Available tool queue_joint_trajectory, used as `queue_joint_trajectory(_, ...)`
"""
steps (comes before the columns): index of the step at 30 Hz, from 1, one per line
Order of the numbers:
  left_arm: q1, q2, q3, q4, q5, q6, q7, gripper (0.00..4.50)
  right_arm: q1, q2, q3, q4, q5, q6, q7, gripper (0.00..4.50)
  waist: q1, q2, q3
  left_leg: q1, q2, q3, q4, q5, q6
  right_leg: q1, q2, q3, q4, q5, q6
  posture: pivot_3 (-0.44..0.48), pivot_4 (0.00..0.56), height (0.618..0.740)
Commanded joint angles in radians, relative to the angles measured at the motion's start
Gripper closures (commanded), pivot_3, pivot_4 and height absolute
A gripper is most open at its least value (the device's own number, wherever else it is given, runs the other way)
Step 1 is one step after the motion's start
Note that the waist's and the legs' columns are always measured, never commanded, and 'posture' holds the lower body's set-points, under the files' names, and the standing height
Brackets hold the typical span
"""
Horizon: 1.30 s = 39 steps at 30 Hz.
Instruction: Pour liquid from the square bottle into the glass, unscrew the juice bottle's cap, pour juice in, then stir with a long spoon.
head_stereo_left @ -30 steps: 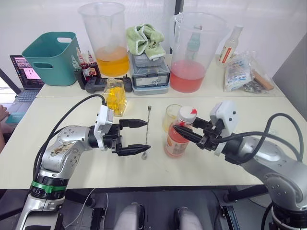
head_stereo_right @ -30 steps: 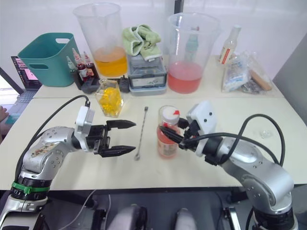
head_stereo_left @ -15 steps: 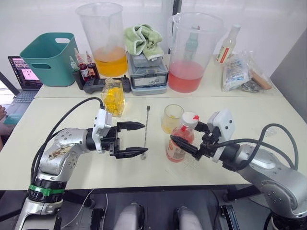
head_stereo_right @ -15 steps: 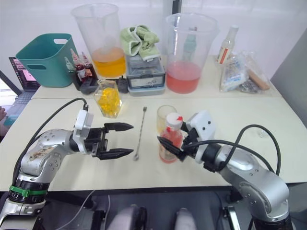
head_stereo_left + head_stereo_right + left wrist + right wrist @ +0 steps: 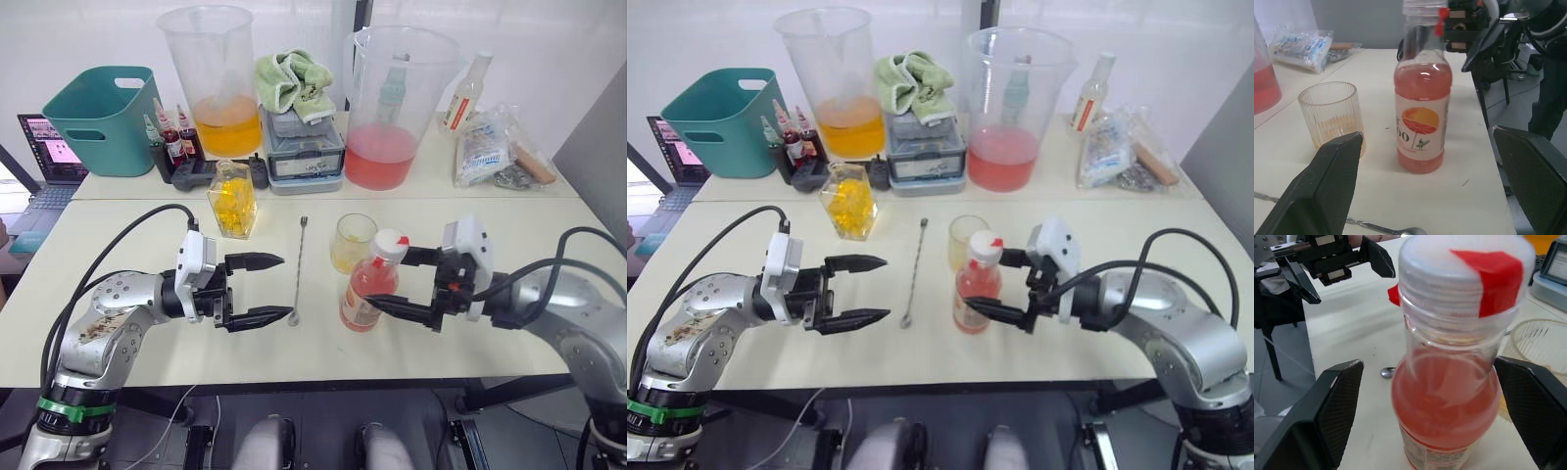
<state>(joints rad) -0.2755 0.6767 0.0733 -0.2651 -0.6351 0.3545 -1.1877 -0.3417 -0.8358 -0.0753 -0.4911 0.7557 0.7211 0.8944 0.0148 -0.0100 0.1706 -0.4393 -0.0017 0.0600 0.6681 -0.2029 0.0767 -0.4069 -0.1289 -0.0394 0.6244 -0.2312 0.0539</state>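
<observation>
The juice bottle (image 5: pixel 368 297) of pink liquid stands upright on the near table, its white cap (image 5: pixel 390 243) with a red mark screwed on. My right gripper (image 5: pixel 387 278) is open, one finger on each side of the bottle and neither touching it. Just behind the bottle is the glass (image 5: pixel 353 242), with a little yellow liquid at its bottom. The long spoon (image 5: pixel 299 275) lies flat to its left, and beyond that stands the square bottle (image 5: pixel 232 199). My left gripper (image 5: pixel 286 287) hovers open and empty beside the spoon's bowl, pointing at the juice bottle (image 5: pixel 1420 122).
On the far table stand a big beaker of orange liquid (image 5: pixel 217 78), a big beaker of pink liquid (image 5: pixel 392 98), a teal bin (image 5: pixel 103 117), dark-red dropper bottles (image 5: pixel 171 132), a grey box under a green cloth (image 5: pixel 306 142), a slim bottle (image 5: pixel 465 93) and plastic bags (image 5: pixel 495 147).
My right gripper has opened off the juice bottle, which stands upright on the table. My left gripper has drawn back a little to the left.
</observation>
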Motion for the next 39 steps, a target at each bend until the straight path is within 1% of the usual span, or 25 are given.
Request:
queue_joint_trajectory(1,-0.005,0.014,0.032,-0.037,-0.021,0.003,0.010,0.00,-0.053,-0.024,0.021,0.060,-0.027,-0.073,0.127,0.02,-0.002,0.000,0.000,0.000,0.000,0.000,0.000,0.000,0.000,0.000,0.000,0.000,0.000,0.000,0.000,0.000,0.150,0.736)
queue_joint_trajectory(7,0.019,0.029,0.051,-0.061,-0.027,0.010,0.029,0.00,-0.188,-0.052,0.075,0.239,-0.064,-0.158,0.378,0.02,-0.001,0.000,0.000,0.000,0.000,0.000,0.000,0.000,0.000,0.000,0.000,0.000,0.000,0.000,0.000,0.000,0.150,0.736)
queue_joint_trajectory(12,0.036,0.034,0.061,-0.081,-0.033,0.016,0.044,0.00,-0.258,-0.047,0.100,0.340,-0.099,-0.206,0.496,0.02,-0.001,0.000,0.000,0.000,0.000,0.000,0.000,0.000,0.000,0.000,0.000,0.000,0.000,0.000,0.000,0.000,0.150,0.736)
queue_joint_trajectory(15,0.047,0.036,0.067,-0.095,-0.033,0.018,0.056,0.00,-0.319,-0.029,0.131,0.429,-0.143,-0.259,0.568,0.02,-0.003,0.000,0.000,0.000,0.000,0.000,0.000,0.000,0.000,0.000,0.000,0.000,0.001,0.000,0.000,0.000,0.150,0.736)
queue_joint_trajectory(20,0.077,0.038,0.076,-0.130,-0.042,0.028,0.077,0.00,-0.386,0.013,0.166,0.506,-0.174,-0.297,0.644,0.02,-0.002,0.000,0.000,0.000,0.000,0.000,0.000,0.000,0.000,-0.001,-0.001,0.000,0.001,0.000,0.000,0.000,0.150,0.736)
queue_joint_trajectory(27,0.083,0.047,0.083,-0.147,-0.053,0.039,0.092,0.00,-0.458,0.080,0.205,0.619,-0.210,-0.341,0.713,0.02,-0.002,0.000,0.000,0.000,0.000,0.000,0.000,0.000,0.000,-0.001,-0.001,0.000,0.001,0.000,0.000,0.000,0.150,0.736)
queue_joint_trajectory(32,0.090,0.056,0.093,-0.161,-0.059,0.048,0.101,0.00,-0.492,0.100,0.269,0.682,-0.185,-0.387,0.720,0.02,-0.003,0.000,0.000,0.000,0.000,0.000,0.000,0.000,0.000,-0.001,-0.001,0.000,0.002,0.000,0.000,0.000,0.150,0.736)
queue_joint_trajectory(33,0.091,0.059,0.095,-0.163,-0.061,0.049,0.103,0.00,-0.497,0.101,0.277,0.690,-0.179,-0.390,0.720,0.52,-0.003,0.000,0.000,0.000,0.000,0.000,0.000,0.000,0.000,-0.001,-0.001,0.000,0.002,0.000,0.000,0.000,0.150,0.736)
queue_joint_trajectory(39,0.108,0.062,0.105,-0.180,-0.063,0.055,0.113,0.00,-0.502,0.090,0.301,0.709,-0.146,-0.407,0.720,2.46,-0.003,0.000,0.000,0.000,0.000,0.000,0.000,0.000,0.000,-0.001,-0.001,0.000,0.002,0.000,0.000,0.000,0.150,0.736)
